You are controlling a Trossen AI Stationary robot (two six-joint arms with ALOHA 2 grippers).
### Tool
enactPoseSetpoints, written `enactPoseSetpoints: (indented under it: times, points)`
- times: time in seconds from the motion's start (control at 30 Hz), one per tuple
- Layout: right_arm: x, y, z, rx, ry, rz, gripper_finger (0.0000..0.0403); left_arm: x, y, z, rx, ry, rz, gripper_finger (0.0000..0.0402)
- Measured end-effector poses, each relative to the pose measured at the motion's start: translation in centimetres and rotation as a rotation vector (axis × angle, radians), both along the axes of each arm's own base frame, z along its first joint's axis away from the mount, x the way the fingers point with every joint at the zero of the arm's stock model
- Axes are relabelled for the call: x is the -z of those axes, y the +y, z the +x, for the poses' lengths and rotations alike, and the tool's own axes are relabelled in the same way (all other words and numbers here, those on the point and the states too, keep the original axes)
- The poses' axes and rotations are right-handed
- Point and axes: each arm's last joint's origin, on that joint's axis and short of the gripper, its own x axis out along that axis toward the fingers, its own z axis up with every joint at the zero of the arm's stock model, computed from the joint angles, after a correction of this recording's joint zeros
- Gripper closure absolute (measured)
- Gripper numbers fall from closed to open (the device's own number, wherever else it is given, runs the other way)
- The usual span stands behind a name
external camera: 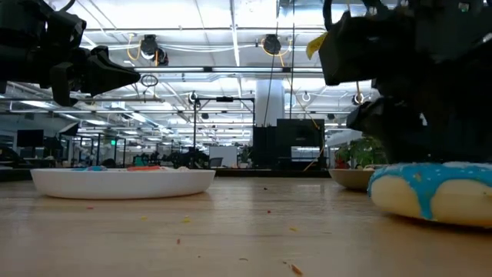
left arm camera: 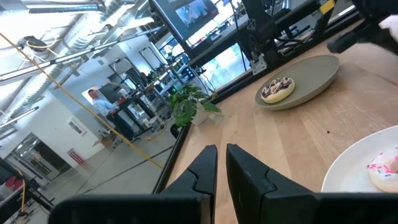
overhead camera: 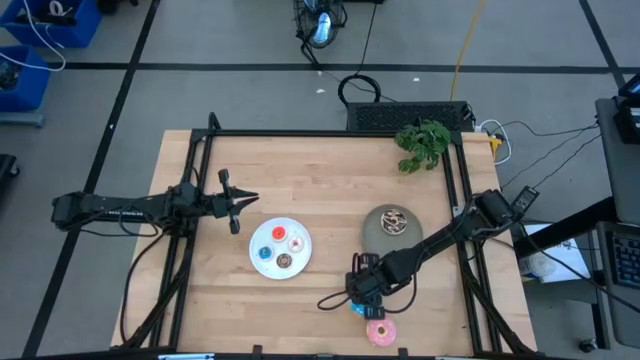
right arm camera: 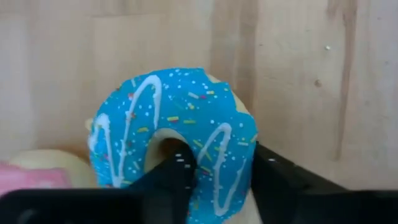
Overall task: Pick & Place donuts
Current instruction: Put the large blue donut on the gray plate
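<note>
A larger blue donut (right arm camera: 174, 130) lies on the table near its front edge, also in the high view (overhead camera: 357, 309) and the low view (external camera: 434, 192). My right gripper (overhead camera: 364, 294) is shut on it from above. A pink donut (overhead camera: 380, 332) lies just nearer the front edge. A brown sprinkled donut (overhead camera: 394, 219) lies on a grey plate (overhead camera: 375, 238). Several tiny donuts lie on a white plate (overhead camera: 262, 232). My left gripper (overhead camera: 243, 200) hovers shut and empty left of the white plate. My right gripper holds the blue donut's ring (right arm camera: 221, 171) between its two fingers, one finger (right arm camera: 176, 176) inside the hole and the other (right arm camera: 273, 180) outside the rim. The fingers come from above, pointing down. In the low view the donut's underside rests on the table.
A green plant sprig (overhead camera: 423, 143) lies at the far right corner of the table. Black frame rails (overhead camera: 330, 133) run along the far edge and both sides. Bare wood lies between the two plates and along the near left.
</note>
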Motion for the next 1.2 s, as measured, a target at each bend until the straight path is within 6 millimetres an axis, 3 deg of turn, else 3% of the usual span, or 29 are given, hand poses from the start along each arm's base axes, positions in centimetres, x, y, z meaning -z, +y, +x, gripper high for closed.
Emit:
enactPoseSetpoints:
  times: [0.27, 0.53, 0.83, 0.97, 1.2]
  points:
    - [-3.6, -0.1, 2.1, -0.043, -0.049, 0.004, 0.0389, 0.0, 0.0, 0.0, 0.0, 0.0, -0.001, 0.036]
    - [-8.6, -0.8, 3.2, -0.012, 0.008, -0.002, 0.0371, 0.0, 0.0, 0.0, 0.0, 0.0, -0.001, 0.036]
    - [-14.8, -1.1, 3.2, 0.071, 0.036, 0.017, 0.0394, 0.0, 0.0, 0.0, 0.0, 0.0, -0.001, 0.036]
    - [-15.8, -1.0, 3.3, 0.112, 0.015, 0.045, 0.0389, 0.0, 0.0, 0.0, 0.0, 0.0, -0.002, 0.036]
    - [-15.9, -1.0, 3.3, 0.113, 0.016, 0.063, 0.039, 0.0, 0.0, 0.0, 0.0, -0.001, -0.001, 0.036]
